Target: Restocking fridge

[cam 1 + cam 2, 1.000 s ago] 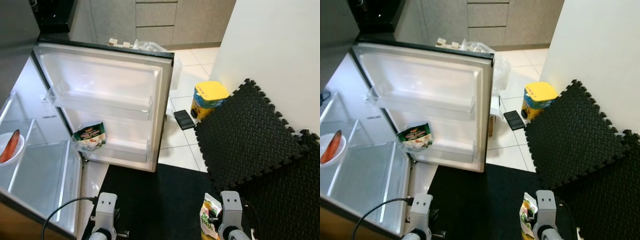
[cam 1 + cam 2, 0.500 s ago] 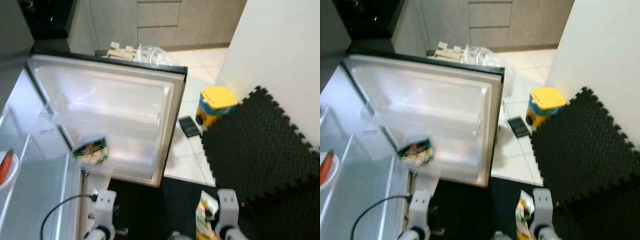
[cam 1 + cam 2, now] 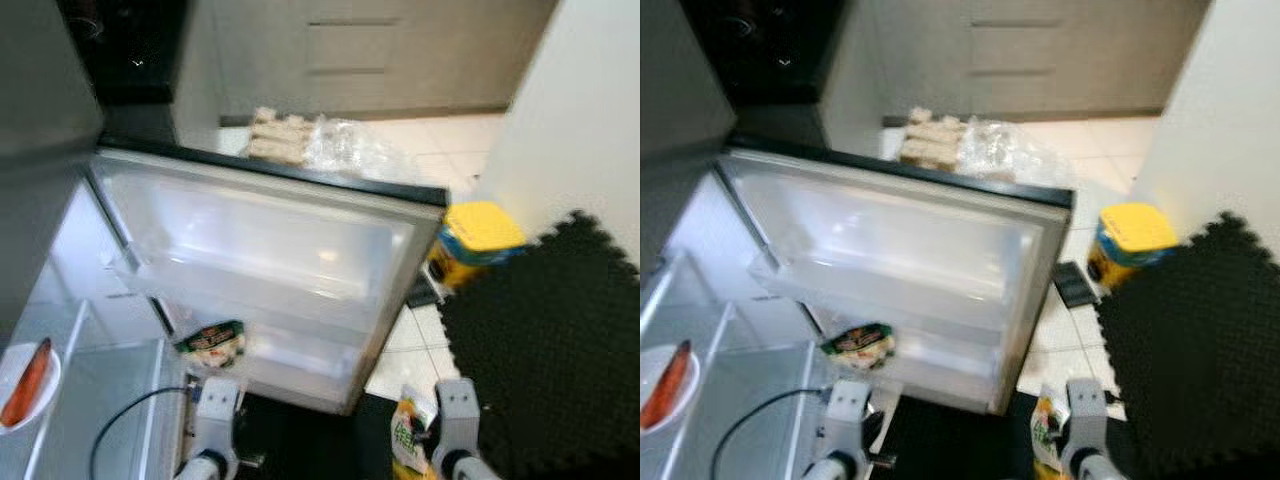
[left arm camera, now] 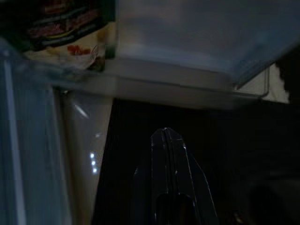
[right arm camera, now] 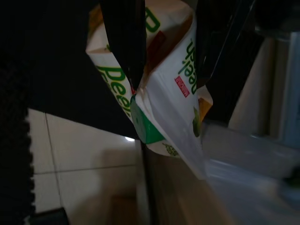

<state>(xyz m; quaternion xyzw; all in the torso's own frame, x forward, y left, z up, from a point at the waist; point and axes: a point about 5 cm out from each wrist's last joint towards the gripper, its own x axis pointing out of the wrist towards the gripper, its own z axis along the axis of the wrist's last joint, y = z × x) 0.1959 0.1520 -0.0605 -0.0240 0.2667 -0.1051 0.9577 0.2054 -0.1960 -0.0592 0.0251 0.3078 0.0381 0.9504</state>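
I'm looking down at the open fridge door (image 3: 300, 260), the head views a little blurred. My right gripper (image 5: 164, 42) is low at the bottom of the head view, its two black fingers clamped on a white and green snack bag (image 5: 159, 93), one finger on each side of the pack; in the head view that bag (image 3: 408, 440) hangs just beside the right wrist, near the lower corner of the door. My left gripper (image 4: 169, 140) has its fingers pressed together with nothing between them, pointing toward the underside of the lower door shelf (image 4: 154, 89). A green-labelled packet (image 3: 212, 343) already sits at the hinge end of that lower door shelf. Inside the fridge, a white bowl (image 3: 14, 392) with something orange in it rests on a glass shelf (image 3: 100, 420). Beyond the door, a yellow-lidded tub (image 3: 478, 240) stands on the tile beside the black foam mats (image 3: 560, 350).
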